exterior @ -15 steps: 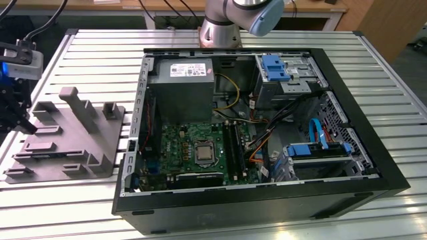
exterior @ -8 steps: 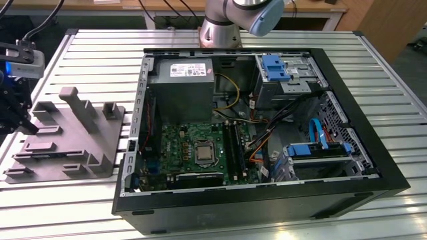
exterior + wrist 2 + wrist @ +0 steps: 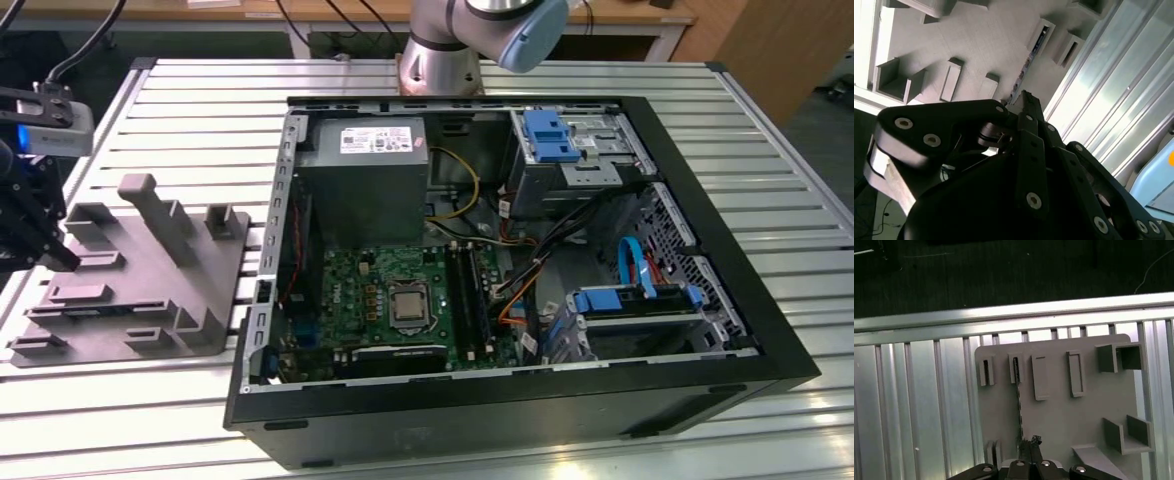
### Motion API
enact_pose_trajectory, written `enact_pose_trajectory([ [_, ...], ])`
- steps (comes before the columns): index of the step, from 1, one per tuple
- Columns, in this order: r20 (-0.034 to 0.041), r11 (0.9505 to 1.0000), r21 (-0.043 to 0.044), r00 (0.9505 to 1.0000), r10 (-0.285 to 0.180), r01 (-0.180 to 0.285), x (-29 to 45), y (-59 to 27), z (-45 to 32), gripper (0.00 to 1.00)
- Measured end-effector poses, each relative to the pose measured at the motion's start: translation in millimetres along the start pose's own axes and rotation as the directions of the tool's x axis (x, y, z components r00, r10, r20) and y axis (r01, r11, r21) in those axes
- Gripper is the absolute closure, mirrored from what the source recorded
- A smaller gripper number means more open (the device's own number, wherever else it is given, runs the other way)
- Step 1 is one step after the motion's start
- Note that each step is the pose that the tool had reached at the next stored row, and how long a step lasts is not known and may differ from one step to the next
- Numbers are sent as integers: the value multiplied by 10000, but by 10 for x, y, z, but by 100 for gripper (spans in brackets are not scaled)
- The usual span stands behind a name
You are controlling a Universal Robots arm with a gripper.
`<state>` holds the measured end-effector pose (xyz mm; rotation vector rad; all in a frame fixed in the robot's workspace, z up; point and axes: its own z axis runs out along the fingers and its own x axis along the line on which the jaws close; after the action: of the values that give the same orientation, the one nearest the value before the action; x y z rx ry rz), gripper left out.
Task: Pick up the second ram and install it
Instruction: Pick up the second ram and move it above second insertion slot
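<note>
The second ram (image 3: 1018, 400) is a thin dark stick standing on edge in a slot of the grey fixture (image 3: 1064, 420). In the second wrist view the ram (image 3: 1026, 65) runs across the fixture (image 3: 984, 40) straight to my fingertips. My gripper (image 3: 1030, 441) sits over the stick's near end and hides it. The fingertips (image 3: 1022, 95) look pressed together, and I cannot tell whether they touch the stick. In the exterior view the gripper (image 3: 54, 258) hangs at the far left over the fixture (image 3: 147, 300).
An open computer case (image 3: 667, 390) lies on the slatted metal table (image 3: 200, 110), to the exterior view's right of the fixture. Inside are a motherboard (image 3: 387, 300), a grey power supply (image 3: 363, 175) and blue drive brackets (image 3: 550, 135). The fixture's upright posts (image 3: 147, 205) stand near the gripper.
</note>
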<state>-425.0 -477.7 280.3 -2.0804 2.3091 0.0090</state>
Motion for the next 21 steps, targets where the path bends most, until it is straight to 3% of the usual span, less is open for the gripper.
enact_pose_trajectory([
  [2, 127, 10000, -84, 9999, -1, 3, 2, -2, 6, 90],
  [3, 151, 9999, -109, 9999, 0, 2, 1, -2, 7, 90],
  [8, 156, 9999, -113, 9999, -4, 6, 1, -2, 11, 90],
  [21, 171, 9995, -122, 9994, -292, 294, 12, 57, 146, 90],
])
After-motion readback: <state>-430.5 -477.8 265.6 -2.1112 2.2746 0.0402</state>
